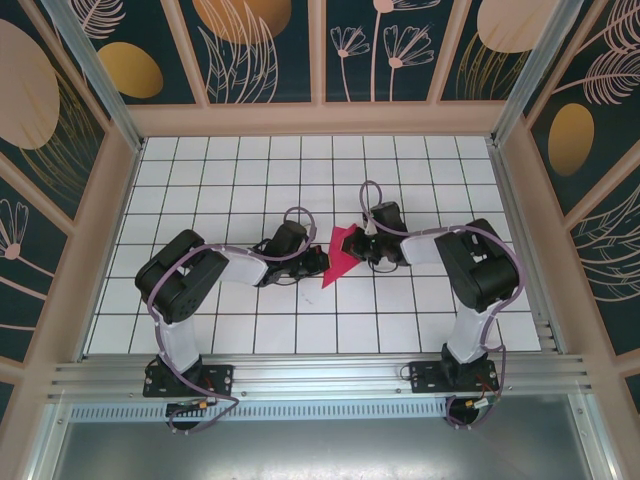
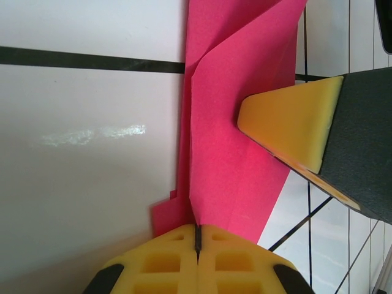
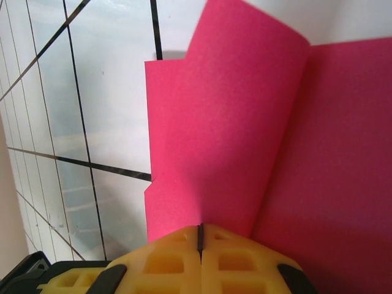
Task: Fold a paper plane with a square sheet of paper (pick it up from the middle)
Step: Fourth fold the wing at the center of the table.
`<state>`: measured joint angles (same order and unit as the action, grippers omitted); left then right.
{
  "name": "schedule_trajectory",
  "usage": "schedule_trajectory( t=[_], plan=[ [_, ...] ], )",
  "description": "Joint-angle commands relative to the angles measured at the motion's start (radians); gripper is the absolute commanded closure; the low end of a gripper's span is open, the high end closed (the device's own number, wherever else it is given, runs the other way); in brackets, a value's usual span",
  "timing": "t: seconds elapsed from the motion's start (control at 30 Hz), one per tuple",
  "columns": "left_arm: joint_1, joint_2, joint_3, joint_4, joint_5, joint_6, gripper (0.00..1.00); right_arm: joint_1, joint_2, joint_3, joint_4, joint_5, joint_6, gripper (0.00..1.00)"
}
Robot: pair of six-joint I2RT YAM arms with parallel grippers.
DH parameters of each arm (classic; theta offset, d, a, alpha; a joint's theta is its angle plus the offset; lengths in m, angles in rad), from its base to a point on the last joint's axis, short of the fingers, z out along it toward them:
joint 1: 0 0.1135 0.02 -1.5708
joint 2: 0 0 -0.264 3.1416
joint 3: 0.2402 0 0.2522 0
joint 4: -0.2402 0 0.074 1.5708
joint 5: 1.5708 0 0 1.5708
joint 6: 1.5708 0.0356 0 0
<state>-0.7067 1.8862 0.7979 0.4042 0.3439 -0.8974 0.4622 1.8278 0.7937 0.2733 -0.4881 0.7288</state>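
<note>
Paper: the red paper sheet [image 1: 340, 256] lies partly folded in the middle of the table [image 1: 200, 180].
Left gripper [image 2: 198, 228]: closed tight, pinching the paper's edge at the crease.
Right gripper [image 3: 199, 228]: closed tight, pinching a part that curls up.
Do it well: I think go slowly, match the edges, then press flat.
Watch out: hard pulls may tear it.

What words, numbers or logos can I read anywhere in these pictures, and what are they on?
None: no word, number or logo can be read here.
The red paper is plain, the white table bears only black grid lines, the wall panels only painted leaves and flowers.
Anything on the arm bases is too small to read.
</note>
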Motion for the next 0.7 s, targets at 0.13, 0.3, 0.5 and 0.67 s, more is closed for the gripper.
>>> schedule_trajectory(
  t=[0.13,0.3,0.5,0.67],
  plan=[
    [-0.011,0.116,-0.014,-0.159,-0.115,0.043,1.0,-0.03,-0.034,0.082,-0.055,0.003,-0.058,1.0],
    [-0.01,0.116,-0.012,-0.162,-0.115,0.044,1.0,-0.054,0.034,0.093,-0.059,0.001,-0.064,1.0],
    [-0.01,0.111,-0.022,-0.159,-0.117,0.041,1.0,-0.068,0.087,0.046,0.006,0.01,-0.043,1.0],
    [-0.01,0.108,-0.027,-0.168,-0.12,0.046,1.0,-0.096,0.079,0.063,-0.003,-0.009,-0.056,1.0]
  ],
)
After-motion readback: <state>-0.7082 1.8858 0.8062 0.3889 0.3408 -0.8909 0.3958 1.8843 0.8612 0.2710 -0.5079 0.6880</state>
